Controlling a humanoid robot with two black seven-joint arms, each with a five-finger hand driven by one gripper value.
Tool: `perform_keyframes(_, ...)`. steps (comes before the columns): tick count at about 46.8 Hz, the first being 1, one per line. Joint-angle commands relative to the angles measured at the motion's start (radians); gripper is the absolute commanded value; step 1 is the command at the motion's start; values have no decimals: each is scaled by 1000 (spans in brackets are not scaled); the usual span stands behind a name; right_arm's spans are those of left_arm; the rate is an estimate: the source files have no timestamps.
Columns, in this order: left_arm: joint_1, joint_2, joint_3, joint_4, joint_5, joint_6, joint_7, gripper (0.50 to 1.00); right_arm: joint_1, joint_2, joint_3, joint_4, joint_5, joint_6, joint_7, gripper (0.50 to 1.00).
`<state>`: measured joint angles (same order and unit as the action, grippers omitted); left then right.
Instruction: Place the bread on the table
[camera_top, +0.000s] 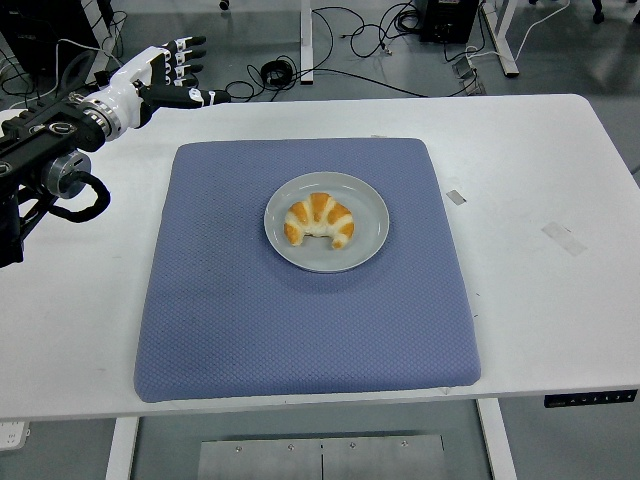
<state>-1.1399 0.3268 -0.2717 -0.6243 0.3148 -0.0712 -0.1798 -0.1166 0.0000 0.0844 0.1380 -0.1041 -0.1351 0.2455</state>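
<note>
- So we've got the golden-brown and white croissant-shaped bread (319, 221) sitting right on the round light grey plate (372, 243), curved ends pointing toward 6 o'clock.
- That plate is roughly dead centre on the big blue-grey textured fabric mat (250, 330), maybe a touch toward 12 o'clock of the mat's middle.
- The mat covers less than half of the white worktop (540, 300), leaving bare strips at the 3 and 9 o'clock sides.
- We see the left hand (170, 75) way up at about 10 o'clock, hovering near the far edge of the worktop, well apart from the plate. Its white-and-black fingers (188, 56) are stretched out loosely, pointing toward 3 o'clock, with nothing in them.
- A couple of small bits of clear tape (565, 238) are stuck on the worktop at 3 o'clock.
- Black cables (350, 40) are lying on the grey floor past 12 o'clock.
</note>
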Motion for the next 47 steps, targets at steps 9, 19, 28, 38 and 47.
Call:
perform_keyframes(9,2,0,0,0,-5,-1,0,968,0,0,0,0,0,0,0,1000)
perform_keyframes(19,2,0,2,1,-3,-1,-1,971,0,0,0,0,0,0,0,1000)
perform_keyframes(28,-1,0,2,0,1,1,-1,971,0,0,0,0,0,0,0,1000)
perform_keyframes(38,-1,0,3,0,6,1,-1,971,0,0,0,0,0,0,0,1000)
perform_keyframes(47,0,-2,5,0,9,1,-1,971,0,0,0,0,0,0,0,1000)
